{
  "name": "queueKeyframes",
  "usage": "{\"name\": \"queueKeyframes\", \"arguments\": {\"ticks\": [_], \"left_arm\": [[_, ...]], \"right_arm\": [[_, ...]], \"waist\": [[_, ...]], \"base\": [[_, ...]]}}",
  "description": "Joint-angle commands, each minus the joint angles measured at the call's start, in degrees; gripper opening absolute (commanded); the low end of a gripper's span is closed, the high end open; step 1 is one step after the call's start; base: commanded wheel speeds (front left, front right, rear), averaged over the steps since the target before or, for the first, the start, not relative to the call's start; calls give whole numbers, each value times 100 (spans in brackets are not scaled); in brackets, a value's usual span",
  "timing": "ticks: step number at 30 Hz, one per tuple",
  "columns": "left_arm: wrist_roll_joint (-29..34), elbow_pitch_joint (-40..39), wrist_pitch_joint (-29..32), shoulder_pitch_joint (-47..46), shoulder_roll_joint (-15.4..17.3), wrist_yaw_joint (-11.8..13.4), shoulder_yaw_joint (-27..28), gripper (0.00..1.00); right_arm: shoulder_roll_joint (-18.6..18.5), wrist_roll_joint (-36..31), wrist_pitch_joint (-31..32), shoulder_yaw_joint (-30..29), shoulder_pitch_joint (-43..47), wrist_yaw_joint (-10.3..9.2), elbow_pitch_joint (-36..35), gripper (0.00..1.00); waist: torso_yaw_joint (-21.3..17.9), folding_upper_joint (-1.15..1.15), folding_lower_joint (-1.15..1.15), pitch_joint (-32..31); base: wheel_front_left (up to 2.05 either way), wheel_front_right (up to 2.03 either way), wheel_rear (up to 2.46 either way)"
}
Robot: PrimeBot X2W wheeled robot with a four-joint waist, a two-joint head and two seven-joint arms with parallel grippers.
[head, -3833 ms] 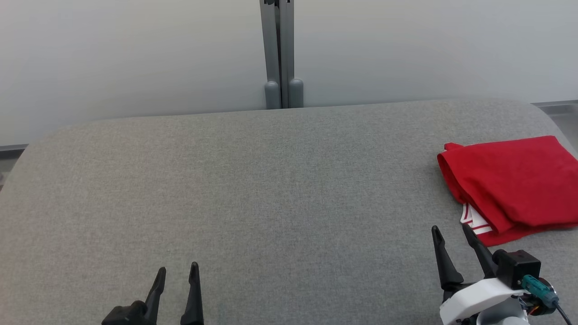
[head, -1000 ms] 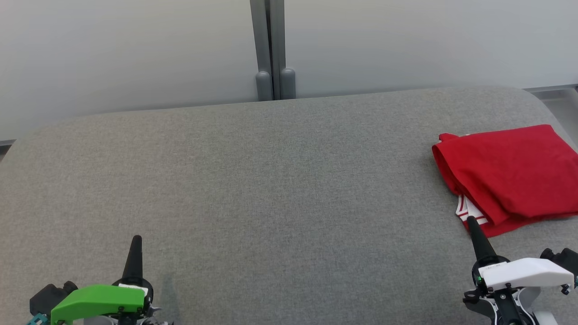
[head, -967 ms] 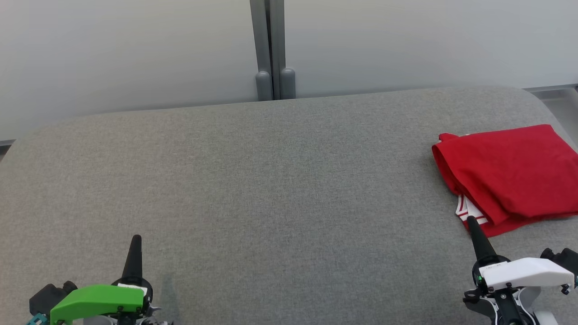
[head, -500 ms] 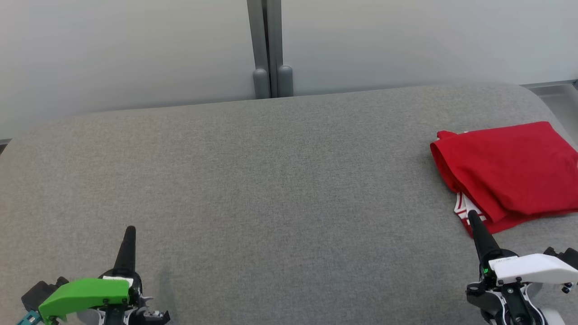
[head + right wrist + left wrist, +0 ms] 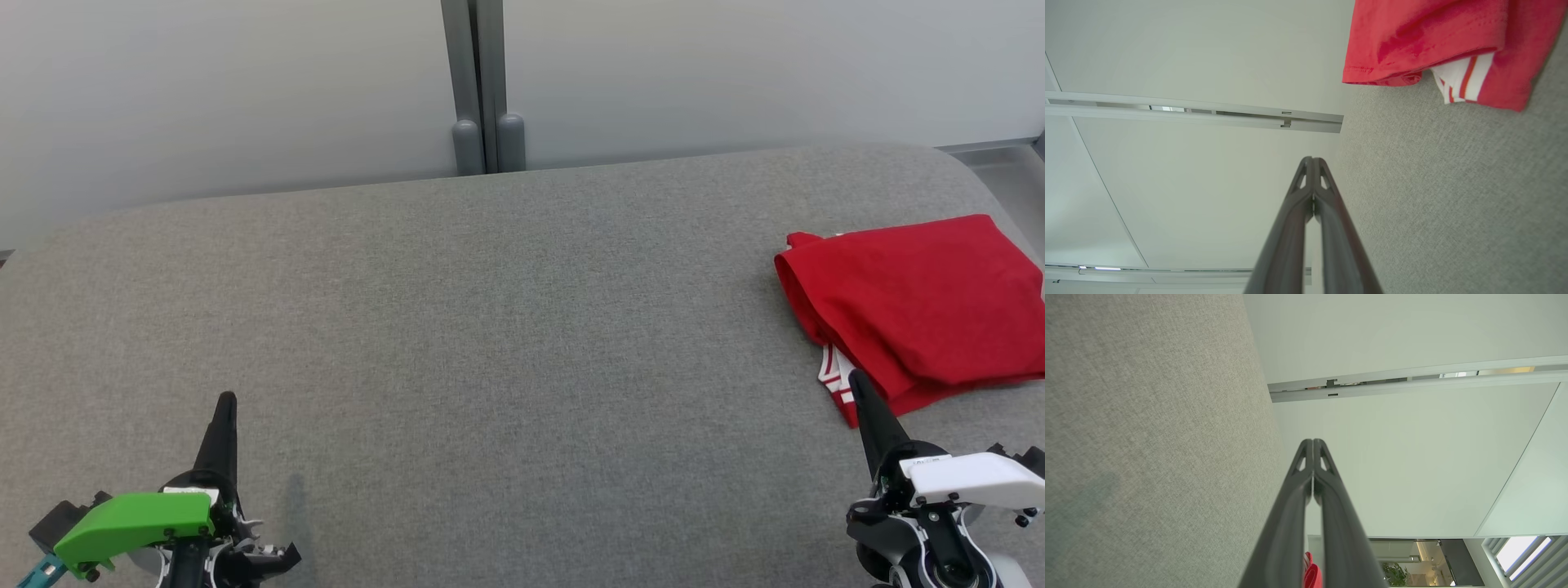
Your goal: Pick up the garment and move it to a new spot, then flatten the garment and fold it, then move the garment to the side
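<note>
A pale wall (image 5: 245, 82) with a grey upright post (image 5: 478, 73) stands behind a broad table (image 5: 490, 327) covered in grey woven fabric with rounded far corners. The garment (image 5: 922, 302), red and folded into a rough rectangle, lies flat near the table's right edge, with a white trim with red stripes (image 5: 833, 380) poking out at its near left corner. No print on the cloth can be read.

The left hand (image 5: 226, 400) sits low on the left under a green cover (image 5: 131, 523), well apart from the garment. Its two dark fingers are pressed together on nothing, as the left wrist view confirms (image 5: 1313, 443). A small white label (image 5: 189, 491) on its body is too small to read.

The right hand (image 5: 855, 377), under a white cover (image 5: 971, 480), is likewise clenched and empty. In the head view its tip overlaps the garment's near corner. The right wrist view shows the joined tips (image 5: 1312, 160) clear of the red cloth (image 5: 1433, 36), which lies off to one side.
</note>
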Motion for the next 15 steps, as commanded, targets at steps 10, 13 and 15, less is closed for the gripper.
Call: {"name": "queueKeyframes", "arguments": {"ticks": [10,13,15], "left_arm": [[-409,-33,121,-173,30,-45,106,0],[-489,-34,158,-194,28,-51,129,0],[-498,-32,168,-184,26,-51,132,0]], "right_arm": [[-37,455,137,-49,-97,0,-59,0],[-38,560,170,-59,-104,0,-67,0],[-37,566,166,-60,-105,0,-67,0]], "waist": [[-23,0,0,25],[-29,0,0,32],[-31,0,0,34]], "base": [[0,0,0],[0,0,0],[0,0,0]]}}
